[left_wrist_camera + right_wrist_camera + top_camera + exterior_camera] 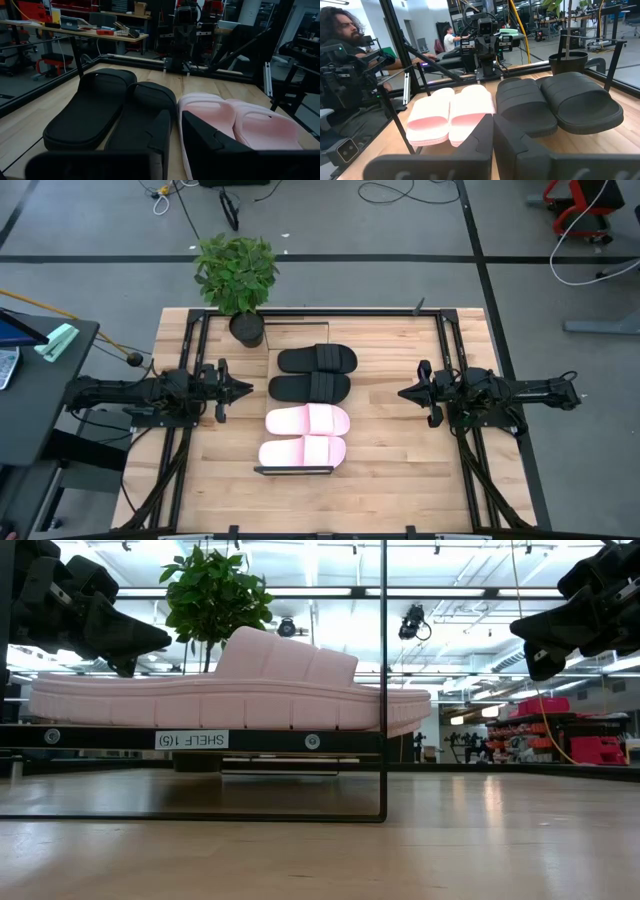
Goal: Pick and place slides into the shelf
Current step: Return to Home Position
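All the slides lie side by side in a row on the shelf (268,380), soles down. The two black slides (316,360) (310,388) are toward the far end. The two pink slides (307,420) (303,451) are toward the near end. In the low view the nearest pink slide (230,690) rests on the labelled shelf rail (190,739). My left gripper (248,389) (175,120) hovers slightly open to the left of the row. My right gripper (402,393) (493,122) hovers shut to its right. Both point at the row and touch nothing.
A potted plant (237,275) stands at the shelf's far end. Black frame rails (450,350) run along the table's left and right sides under the arms. A dark side table (40,380) stands beyond the left edge. A person (340,30) sits beyond the table.
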Tool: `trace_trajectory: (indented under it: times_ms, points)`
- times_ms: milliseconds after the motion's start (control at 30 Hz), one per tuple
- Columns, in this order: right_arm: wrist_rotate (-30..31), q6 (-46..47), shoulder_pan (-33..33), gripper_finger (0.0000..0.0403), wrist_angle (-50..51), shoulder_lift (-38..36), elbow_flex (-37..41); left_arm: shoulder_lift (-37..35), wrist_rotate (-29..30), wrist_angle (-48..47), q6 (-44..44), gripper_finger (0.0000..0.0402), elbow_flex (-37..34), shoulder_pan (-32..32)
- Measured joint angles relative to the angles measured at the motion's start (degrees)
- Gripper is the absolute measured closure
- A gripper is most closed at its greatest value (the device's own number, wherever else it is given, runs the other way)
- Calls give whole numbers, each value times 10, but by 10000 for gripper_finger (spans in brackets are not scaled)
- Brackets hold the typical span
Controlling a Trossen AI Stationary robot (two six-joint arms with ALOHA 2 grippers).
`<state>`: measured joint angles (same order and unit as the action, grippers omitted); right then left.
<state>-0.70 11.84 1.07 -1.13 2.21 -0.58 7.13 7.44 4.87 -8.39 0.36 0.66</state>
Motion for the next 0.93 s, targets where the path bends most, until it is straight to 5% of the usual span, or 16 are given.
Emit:
trace_trajectory:
  times_ms: [933]
  points:
    - [0,0,0,389,0,0,0,0,0,0,0,348,0,0]
